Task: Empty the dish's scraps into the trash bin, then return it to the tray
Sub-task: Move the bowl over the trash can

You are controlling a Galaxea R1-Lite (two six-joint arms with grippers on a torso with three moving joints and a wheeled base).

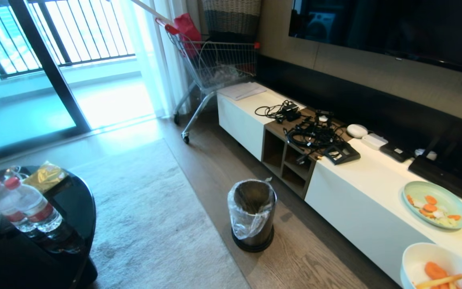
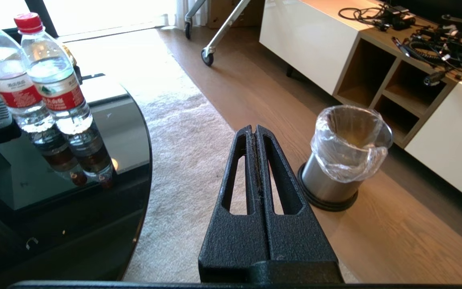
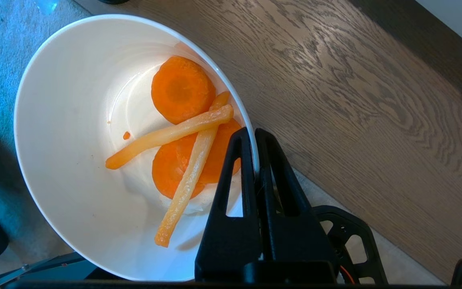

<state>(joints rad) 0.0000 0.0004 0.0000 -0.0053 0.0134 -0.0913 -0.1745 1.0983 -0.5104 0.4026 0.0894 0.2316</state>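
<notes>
From the head camera I see the trash bin (image 1: pixel 252 214) on wood floor beside a grey rug (image 1: pixel 146 224). My left gripper (image 2: pixel 255 130) hangs closed and empty. My right gripper (image 3: pixel 254 138) pinches the dish (image 3: pixel 66 132) rim; scraps (image 3: pixel 183 132) lie inside.

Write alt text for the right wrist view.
The right gripper is shut on the rim of the white dish, held above a wooden floor. Inside lie the scraps: orange round slices and pale yellow strips.
</notes>
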